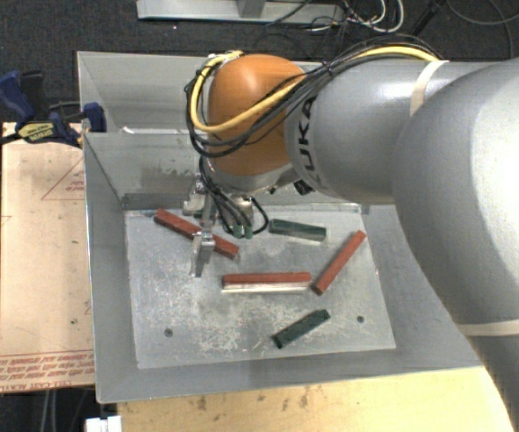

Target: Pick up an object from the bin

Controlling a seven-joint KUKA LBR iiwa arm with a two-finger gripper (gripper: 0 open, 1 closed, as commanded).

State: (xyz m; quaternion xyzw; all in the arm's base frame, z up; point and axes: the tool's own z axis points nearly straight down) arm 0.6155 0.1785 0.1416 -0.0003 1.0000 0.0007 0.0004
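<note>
My gripper (pixel 203 254) hangs below the orange cover, low over the bin's left middle. It sits right on a flat red bar (pixel 176 223) that lies slanted near the back left of the bin floor. The gripper crosses that bar near its middle and hides part of it. Whether the bar is held is not visible. A longer red and silver bar (pixel 266 281) lies flat just right of the gripper, apart from it.
Another red bar (pixel 338 262) leans diagonally right of centre, touching the red and silver bar's end. One dark green bar (pixel 298 231) lies near the back wall, a second dark green bar (pixel 300 328) near the front. The arm covers the bin's right side.
</note>
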